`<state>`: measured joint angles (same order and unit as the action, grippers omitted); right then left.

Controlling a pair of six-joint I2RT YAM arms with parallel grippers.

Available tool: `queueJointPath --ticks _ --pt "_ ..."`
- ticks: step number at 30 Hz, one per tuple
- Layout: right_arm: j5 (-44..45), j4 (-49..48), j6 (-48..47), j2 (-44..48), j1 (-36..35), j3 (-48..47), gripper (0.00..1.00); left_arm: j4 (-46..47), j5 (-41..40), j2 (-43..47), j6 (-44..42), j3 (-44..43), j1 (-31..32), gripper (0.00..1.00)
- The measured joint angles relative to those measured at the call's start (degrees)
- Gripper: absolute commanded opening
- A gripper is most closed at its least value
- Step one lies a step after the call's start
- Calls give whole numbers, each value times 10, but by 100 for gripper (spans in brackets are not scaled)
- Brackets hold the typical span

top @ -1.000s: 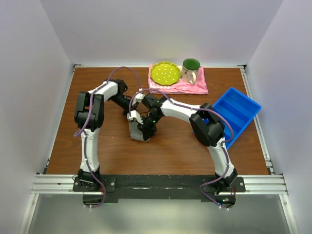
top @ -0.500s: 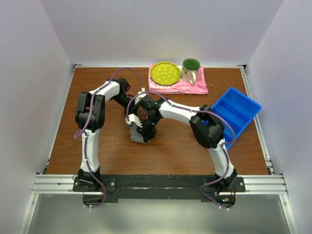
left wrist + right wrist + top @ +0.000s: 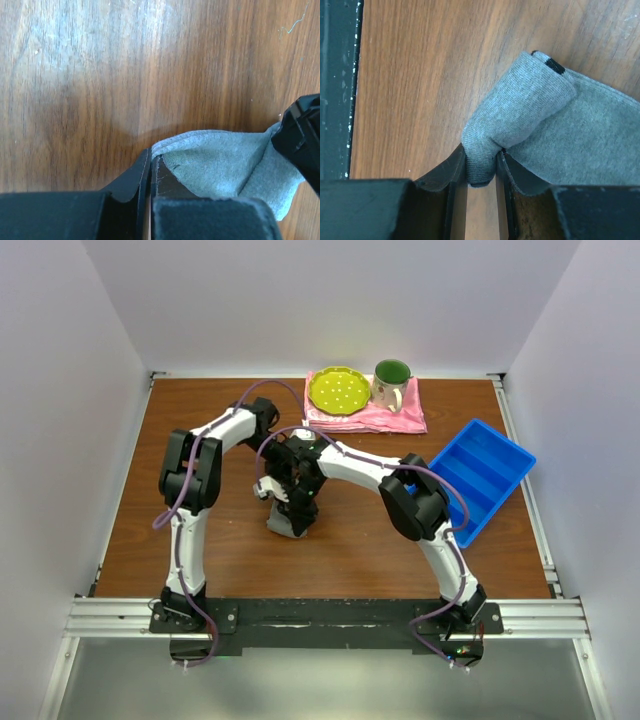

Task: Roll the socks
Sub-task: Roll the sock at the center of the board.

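Wooden bench [image 3: 130, 510] holds a grey sock [image 3: 530, 115]; right tool [image 3: 481, 172] pinches its fold, left tool [image 3: 151, 162] fully closed at its edge.

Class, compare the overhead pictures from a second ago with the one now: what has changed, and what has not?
Both arms' elbows moved slightly inward and their wrists stayed over the sock. The sock beneath them shifted slightly toward the front and turned. The left gripper and right gripper pinch it, fingers shut. Plate, mug, pink cloth and blue tray stayed put.
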<state>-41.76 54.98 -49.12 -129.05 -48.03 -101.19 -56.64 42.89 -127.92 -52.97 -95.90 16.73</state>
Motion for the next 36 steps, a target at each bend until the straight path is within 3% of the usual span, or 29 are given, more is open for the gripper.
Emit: queueJointPath --ticks 16,17,19,23,26,31,35,36 --pt "-35 18 5 -20 9 -14 0 68 0 36 41 56 1 0" --pt "-36 19 5 -21 9 -15 0 72 0 38 46 59 1 8" --pt "-40 19 5 -22 10 -16 0 82 -1 41 55 65 1 9" --pt "-43 12 8 -22 13 -13 0 112 0 46 79 73 2 42" --pt "-56 9 16 -21 16 -5 0 165 -6 52 82 73 3 59" --pt "-76 8 30 -23 31 6 0 227 -43 53 70 70 4 75" --pt "-85 6 38 -23 31 14 0 249 -59 53 58 71 0 98" --pt "-86 5 41 -23 30 14 0 259 -58 53 61 73 -4 100"
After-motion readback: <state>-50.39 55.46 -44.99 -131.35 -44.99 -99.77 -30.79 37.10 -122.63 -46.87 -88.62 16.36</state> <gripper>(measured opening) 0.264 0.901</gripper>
